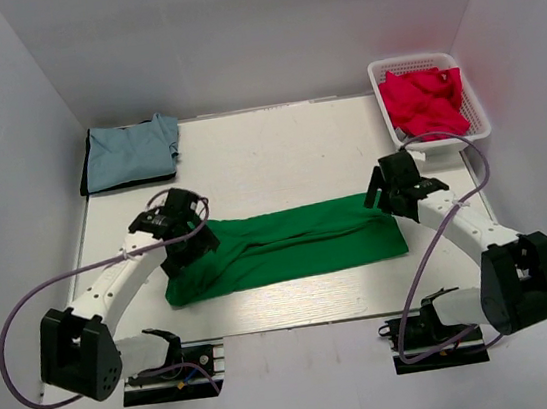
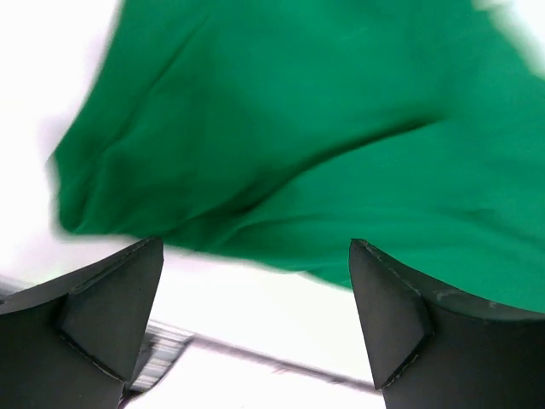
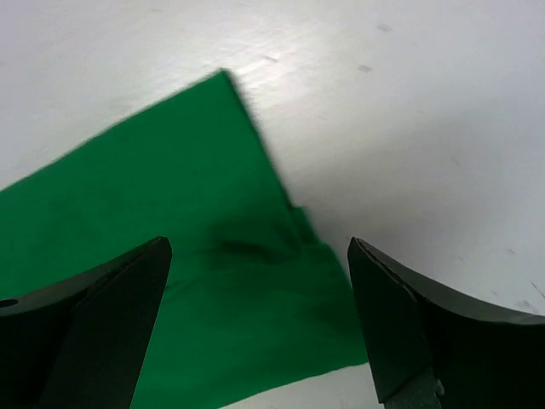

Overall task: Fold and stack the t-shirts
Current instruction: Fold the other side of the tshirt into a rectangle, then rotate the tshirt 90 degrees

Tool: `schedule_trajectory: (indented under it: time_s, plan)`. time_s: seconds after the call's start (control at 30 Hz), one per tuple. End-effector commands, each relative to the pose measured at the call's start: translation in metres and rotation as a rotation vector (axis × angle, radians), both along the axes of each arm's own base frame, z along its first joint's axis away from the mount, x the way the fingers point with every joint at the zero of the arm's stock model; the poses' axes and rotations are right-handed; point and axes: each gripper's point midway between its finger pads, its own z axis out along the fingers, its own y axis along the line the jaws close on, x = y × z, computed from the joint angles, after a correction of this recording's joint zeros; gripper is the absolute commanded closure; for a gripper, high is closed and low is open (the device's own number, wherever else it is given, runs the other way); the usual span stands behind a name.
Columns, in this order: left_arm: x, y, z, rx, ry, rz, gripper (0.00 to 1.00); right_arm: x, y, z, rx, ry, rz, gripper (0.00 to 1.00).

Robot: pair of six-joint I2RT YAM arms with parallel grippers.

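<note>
A green t-shirt (image 1: 289,245) lies folded into a long strip across the middle of the table. My left gripper (image 1: 179,239) hovers over its left end, open and empty; the left wrist view shows the green cloth (image 2: 324,145) beyond the fingers, with white table between them. My right gripper (image 1: 385,193) is open and empty over the strip's right end; the right wrist view shows the cloth's corner (image 3: 204,281) between the fingers. A folded light blue t-shirt (image 1: 131,153) lies at the back left. Red t-shirts (image 1: 423,102) fill a basket.
The white basket (image 1: 482,118) stands at the back right corner. Grey walls close the table on the left, back and right. Purple cables loop beside each arm.
</note>
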Motion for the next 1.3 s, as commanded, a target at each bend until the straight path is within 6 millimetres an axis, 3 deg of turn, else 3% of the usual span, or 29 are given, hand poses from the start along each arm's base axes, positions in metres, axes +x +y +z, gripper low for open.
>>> schedule_trajectory:
  time_s: [0.0,0.07,0.17,0.3,0.43,0.47,0.5,0.53,0.6,0.67,0.7,0.73,0.8,0.83,0.87,0.9,0.93,0.97,1.0,1.07,1.1,1.13,1.2,1.27]
  plan:
    - [0.057,-0.021,0.03,-0.048,-0.192,-0.049,0.0,0.038,0.045,0.045,0.13,-0.159,0.19,0.1]
    - [0.069,-0.031,0.031,-0.075,-0.215,-0.075,0.0,0.041,0.067,0.051,0.186,-0.174,0.274,0.1]
    - [0.079,-0.04,0.013,-0.083,-0.187,-0.102,0.0,0.047,0.091,0.052,0.247,-0.186,0.362,0.1]
    - [0.086,-0.04,-0.019,-0.08,-0.093,-0.088,0.0,0.043,0.11,0.019,0.309,-0.098,0.406,0.1]
    - [0.095,-0.031,-0.04,0.008,0.028,-0.039,0.0,0.032,0.11,-0.018,0.319,0.021,0.377,0.1]
    - [0.093,-0.025,-0.054,0.059,0.078,-0.031,0.0,0.03,0.111,-0.02,0.331,0.029,0.382,0.1]
    - [0.093,-0.022,-0.059,0.078,0.099,-0.015,0.0,0.016,0.107,-0.034,0.329,0.07,0.371,0.1]
    - [0.094,-0.023,-0.063,0.082,0.109,-0.015,0.0,0.013,0.105,-0.032,0.33,0.061,0.364,0.1]
    - [0.101,-0.016,-0.078,0.118,0.123,-0.01,0.0,-0.007,0.095,-0.05,0.314,0.109,0.34,0.1]
    - [0.121,-0.016,-0.08,0.129,0.114,-0.023,0.0,-0.022,0.094,-0.056,0.314,0.143,0.343,0.1]
    - [0.142,-0.023,-0.074,0.119,0.079,-0.03,0.0,-0.028,0.093,-0.058,0.316,0.155,0.345,0.1]
    - [0.147,-0.025,-0.091,0.117,0.12,-0.035,0.0,-0.036,0.094,-0.062,0.323,0.175,0.353,0.1]
    - [0.169,-0.04,-0.101,0.075,0.103,-0.085,0.0,-0.043,0.099,-0.059,0.336,0.17,0.379,0.1]
    - [0.194,-0.056,-0.094,0.023,0.052,-0.112,0.0,-0.055,0.099,-0.065,0.338,0.195,0.389,0.1]
    - [0.208,-0.059,-0.115,0.013,0.063,-0.141,0.0,-0.06,0.102,-0.063,0.345,0.196,0.397,0.1]
    - [0.221,-0.067,-0.119,-0.008,0.046,-0.169,0.0,-0.07,0.108,-0.065,0.356,0.214,0.424,0.1]
    - [0.261,-0.084,-0.101,-0.048,-0.043,-0.193,0.0,-0.076,0.113,-0.065,0.376,0.23,0.447,0.1]
    - [0.277,-0.099,-0.101,-0.097,-0.061,-0.23,0.0,-0.084,0.115,-0.067,0.382,0.248,0.453,0.1]
    - [0.312,-0.122,-0.1,-0.131,-0.119,-0.281,0.0,-0.098,0.125,-0.069,0.38,0.28,0.505,0.1]
    - [0.339,-0.154,-0.099,-0.252,-0.163,-0.356,0.0,-0.112,0.137,-0.069,0.409,0.33,0.561,0.1]
    - [0.372,-0.179,-0.069,-0.303,-0.302,-0.397,0.0,-0.128,0.148,-0.073,0.4,0.375,0.631,0.1]
    - [0.375,-0.194,-0.092,-0.374,-0.294,-0.421,0.0,-0.14,0.159,-0.071,0.436,0.408,0.685,0.1]
    - [0.4,-0.22,-0.082,-0.504,-0.448,-0.447,0.0,-0.164,0.18,-0.068,0.439,0.427,0.843,0.1]
    - [0.402,-0.242,-0.073,-0.608,-0.511,-0.464,0.0,-0.183,0.195,-0.063,0.449,0.442,0.953,0.1]
